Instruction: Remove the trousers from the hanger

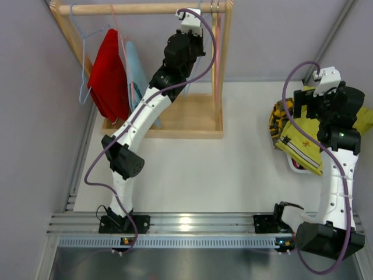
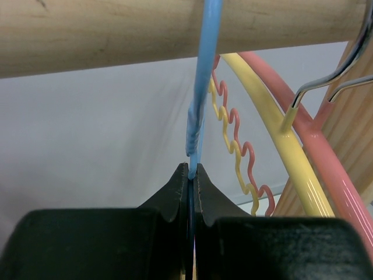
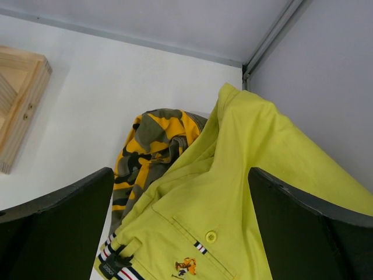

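Observation:
Red trousers (image 1: 108,73) and light blue trousers (image 1: 137,73) hang folded on hangers at the left end of the wooden rail (image 1: 134,8). Further right along the rail (image 2: 116,32), my left gripper (image 2: 191,170) is shut on the thin neck of a blue hanger (image 2: 201,99), just under the rail. What hangs from that hanger is hidden. The yellow-green trousers (image 3: 250,192) lie crumpled over a white basket at the right (image 1: 361,119). My right gripper (image 3: 180,198) hovers open above them, touching nothing.
A yellow-and-black camouflage cloth (image 3: 148,143) lies partly under the yellow-green trousers. Empty yellow (image 2: 288,146) and pink (image 2: 326,163) hangers hang right of the blue one. The rack's wooden base (image 1: 186,116) and uprights stand at the back. Grey walls close in on both sides.

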